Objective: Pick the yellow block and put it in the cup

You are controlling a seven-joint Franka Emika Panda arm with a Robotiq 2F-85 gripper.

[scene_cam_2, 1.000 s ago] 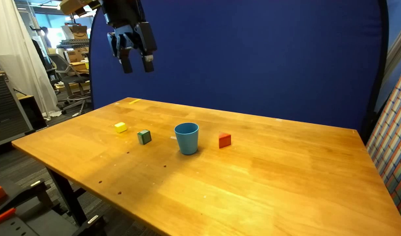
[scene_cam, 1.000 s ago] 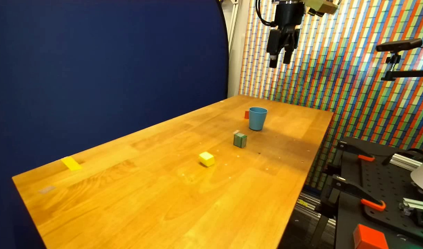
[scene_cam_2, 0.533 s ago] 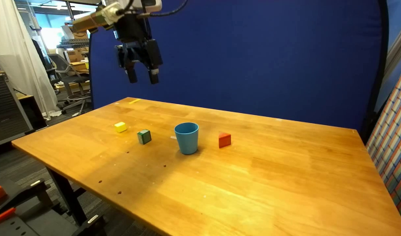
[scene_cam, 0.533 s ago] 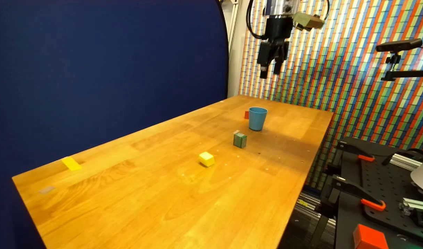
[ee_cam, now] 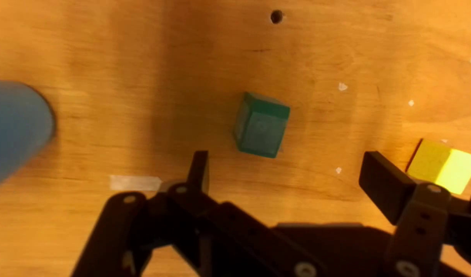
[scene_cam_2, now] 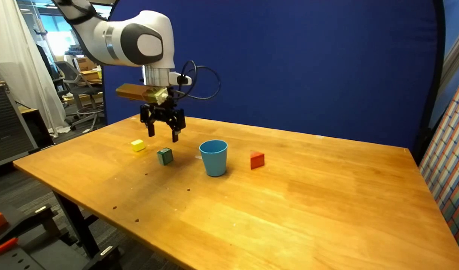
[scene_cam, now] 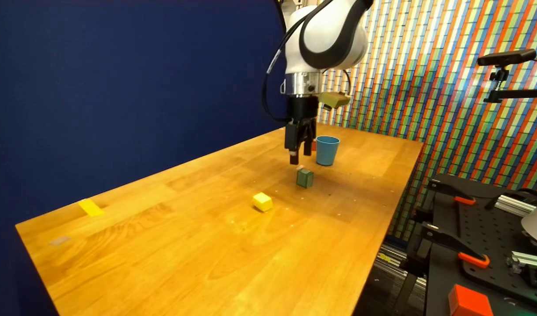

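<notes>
The yellow block (scene_cam: 262, 202) is a small bright cube on the table, also in an exterior view (scene_cam_2: 138, 145). In the wrist view it (ee_cam: 443, 165) lies at the right, just outside the right finger, which covers its lower edge. The light-blue cup (scene_cam: 327, 151) stands upright beyond the green cube, also in an exterior view (scene_cam_2: 215, 160); its side shows at the left of the wrist view (ee_cam: 15, 127). My gripper (scene_cam: 301, 156) is open and empty above the table, near the green cube, also in an exterior view (scene_cam_2: 163, 136) and the wrist view (ee_cam: 284, 161).
A dull green cube (ee_cam: 263, 130) lies between the yellow block and the cup, also in both exterior views (scene_cam: 304, 178) (scene_cam_2: 165, 156). A red block (scene_cam_2: 257, 160) sits beyond the cup. A flat yellow strip (scene_cam: 91, 207) lies at the table edge. Black clamps (scene_cam: 455, 243) stand beside the table.
My gripper has come down from high above the table to a little above it, towards the green cube and yellow block. It stays open. The blocks and cup have not moved.
</notes>
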